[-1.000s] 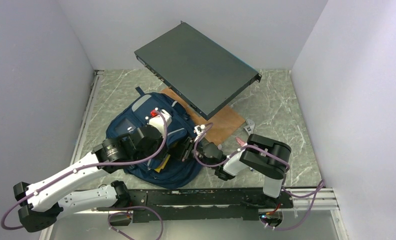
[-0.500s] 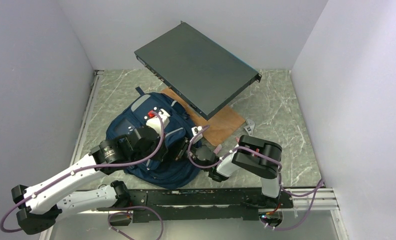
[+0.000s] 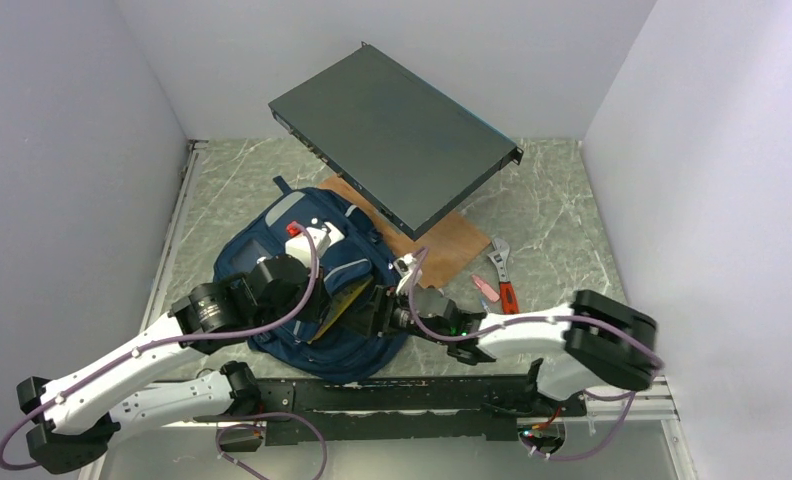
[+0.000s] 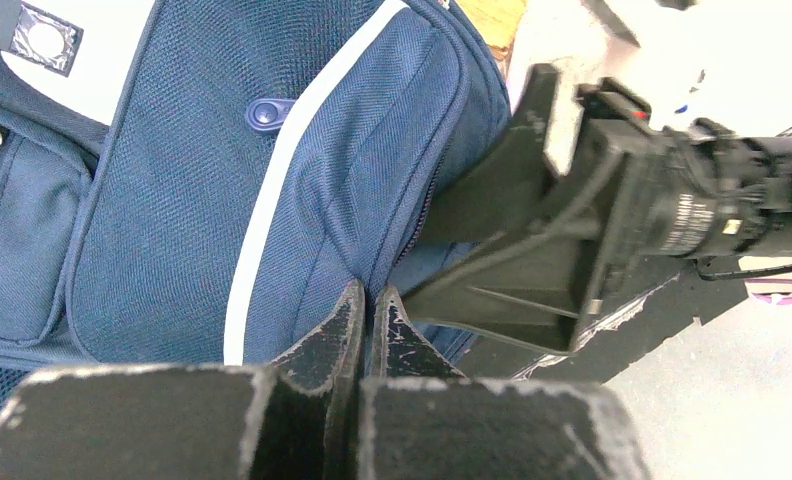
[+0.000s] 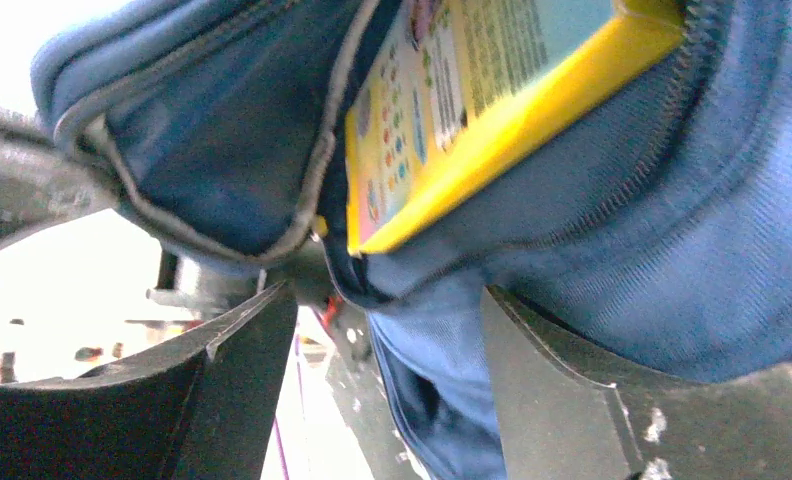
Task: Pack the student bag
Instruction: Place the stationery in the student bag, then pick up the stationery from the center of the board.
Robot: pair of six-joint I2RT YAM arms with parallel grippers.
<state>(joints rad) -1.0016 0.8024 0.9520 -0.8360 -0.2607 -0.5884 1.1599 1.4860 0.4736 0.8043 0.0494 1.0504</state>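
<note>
The student bag (image 3: 272, 245), navy with pale stripes, lies on the table in front of both arms. My left gripper (image 4: 366, 300) is shut on a fold of its navy fabric (image 4: 302, 200) beside the zip and holds the opening's edge up. A yellow book (image 5: 492, 110) sits slanted inside that opening (image 3: 339, 299). My right gripper (image 5: 387, 330) is at the mouth of the bag, just below the book. Its jaws are open, with loose bag fabric (image 5: 422, 340) hanging between the fingers, not pinched. In the top view the right gripper (image 3: 375, 312) meets the bag's right side.
A large dark grey flat box (image 3: 397, 135) leans at the back over a brown board (image 3: 447, 252). A red-handled wrench (image 3: 503, 275) and a small pink item (image 3: 485, 289) lie right of the bag. Walls stand close on three sides.
The right gripper has stayed at the bag's mouth and its jaws have spread apart. The yellow book now shows farther up inside the opening. The left gripper keeps its pinch.
</note>
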